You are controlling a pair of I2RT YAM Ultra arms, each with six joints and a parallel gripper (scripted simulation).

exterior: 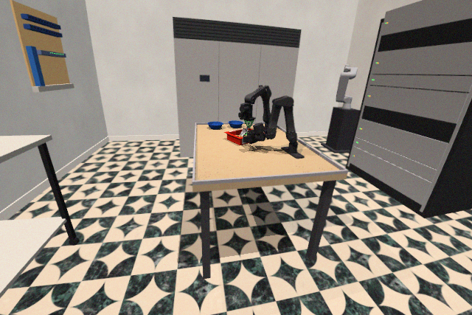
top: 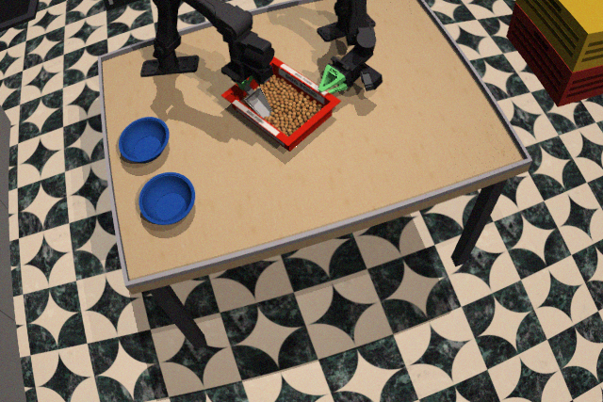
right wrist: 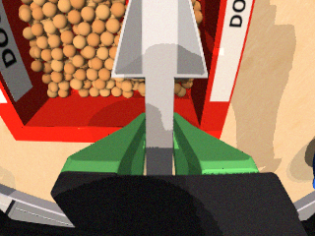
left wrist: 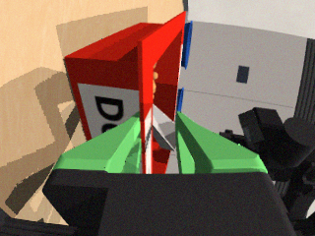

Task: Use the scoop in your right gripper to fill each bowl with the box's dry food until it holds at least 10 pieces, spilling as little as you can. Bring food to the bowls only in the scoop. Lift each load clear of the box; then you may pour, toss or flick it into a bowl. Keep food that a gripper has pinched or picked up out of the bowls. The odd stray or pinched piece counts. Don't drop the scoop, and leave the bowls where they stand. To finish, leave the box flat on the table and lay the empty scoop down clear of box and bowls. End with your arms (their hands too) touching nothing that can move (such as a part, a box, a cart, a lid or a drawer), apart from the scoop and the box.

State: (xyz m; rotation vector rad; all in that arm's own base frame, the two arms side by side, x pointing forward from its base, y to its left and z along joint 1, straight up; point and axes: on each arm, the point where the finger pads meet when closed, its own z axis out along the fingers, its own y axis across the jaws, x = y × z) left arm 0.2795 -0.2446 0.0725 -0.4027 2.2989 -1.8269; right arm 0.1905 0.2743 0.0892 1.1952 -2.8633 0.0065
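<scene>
The red box (top: 281, 102) of brown dry food (top: 292, 103) lies flat at the table's middle back. My right gripper (top: 248, 84) is shut on the grey scoop's (top: 257, 103) handle. In the right wrist view the scoop (right wrist: 159, 33) lies in the box with its mouth against the food pile and its pan looks empty; the green fingers clamp the handle. My left gripper (top: 334, 80) is at the box's right corner. In the left wrist view its partly open fingers straddle the red box wall (left wrist: 148, 92) with a gap on one side. Two blue bowls (top: 143, 139) (top: 167, 198) stand empty at the table's left.
A raised grey rim runs round the table. A yellow and red crate stack (top: 560, 27) stands on the floor beyond the table's right side. Both arm bases (top: 170, 64) (top: 335, 30) stand along the table's back edge.
</scene>
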